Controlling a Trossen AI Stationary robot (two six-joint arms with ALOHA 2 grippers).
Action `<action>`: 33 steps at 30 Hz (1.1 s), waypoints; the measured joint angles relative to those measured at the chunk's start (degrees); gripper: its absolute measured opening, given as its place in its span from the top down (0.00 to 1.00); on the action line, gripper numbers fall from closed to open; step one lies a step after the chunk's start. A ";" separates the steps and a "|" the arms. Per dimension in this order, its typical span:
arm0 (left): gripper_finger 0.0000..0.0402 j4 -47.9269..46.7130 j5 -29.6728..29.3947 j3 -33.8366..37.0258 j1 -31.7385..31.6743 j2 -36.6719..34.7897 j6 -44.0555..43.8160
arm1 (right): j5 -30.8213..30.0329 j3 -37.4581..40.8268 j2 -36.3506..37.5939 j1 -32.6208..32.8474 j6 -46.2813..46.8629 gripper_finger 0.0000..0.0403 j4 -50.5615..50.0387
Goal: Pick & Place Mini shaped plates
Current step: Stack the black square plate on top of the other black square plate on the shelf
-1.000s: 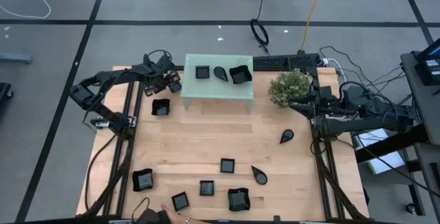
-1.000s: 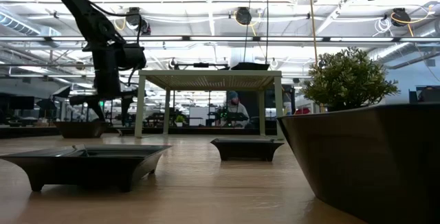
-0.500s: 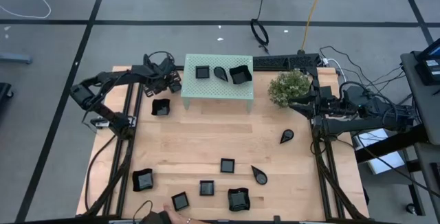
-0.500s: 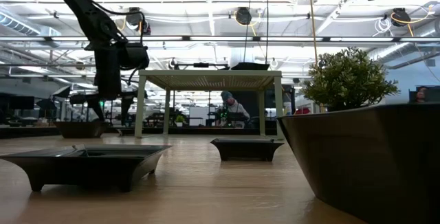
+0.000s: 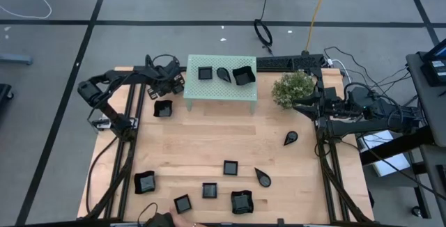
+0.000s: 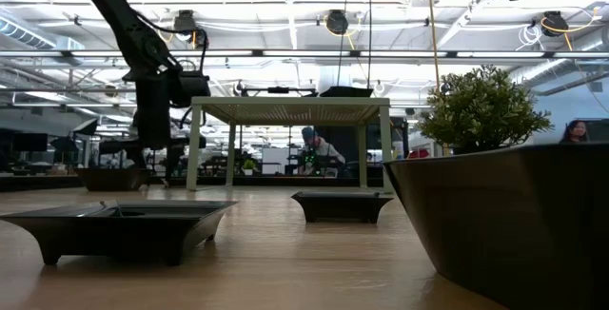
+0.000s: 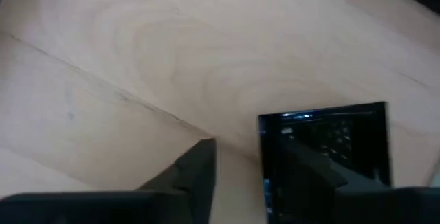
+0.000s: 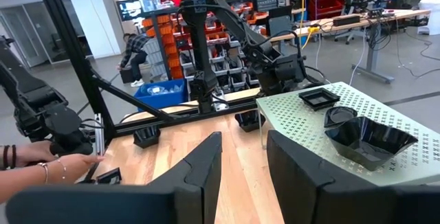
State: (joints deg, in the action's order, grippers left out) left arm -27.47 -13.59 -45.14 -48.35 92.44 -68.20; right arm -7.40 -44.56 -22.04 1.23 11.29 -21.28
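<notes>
High view: my left claw (image 5: 169,82) hangs at the tabletop's (image 5: 209,143) far left, just above a square plate (image 5: 163,108), fingers (image 7: 196,172) parted, empty. Three plates (image 5: 224,74) sit on the green stand (image 5: 220,93). Seven more plates lie across the near half. My right claw (image 5: 304,106) waits beside the plant (image 5: 293,88), fingers apart, empty.

No text, label, brand, number or sign could be read in any of the views. The black plates, the green stand and the wooden desk carried no legible markings. Screens and bins in the room behind were too far off to make out any writing.
</notes>
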 joint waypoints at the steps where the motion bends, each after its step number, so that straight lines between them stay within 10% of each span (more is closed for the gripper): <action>1: 0.68 -0.21 -0.03 -0.03 0.01 0.04 -0.02 | -0.02 0.00 0.00 0.00 -0.02 0.74 0.00; 9: 0.98 0.66 1.52 0.04 0.11 -2.04 1.14 | -0.02 -0.02 0.00 0.00 0.00 0.74 -0.02; 23: 0.99 1.69 -12.36 0.15 0.17 -24.29 4.07 | 0.00 0.00 0.00 0.00 0.00 0.74 0.00; 33: 0.99 19.66 -11.85 0.04 5.17 -35.70 12.21 | -0.02 -0.01 0.00 0.00 -0.01 0.74 -0.01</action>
State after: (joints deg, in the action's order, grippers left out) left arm -7.81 -25.44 -45.10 -43.18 56.74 -55.99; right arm -7.42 -44.57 -22.04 1.23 11.28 -21.29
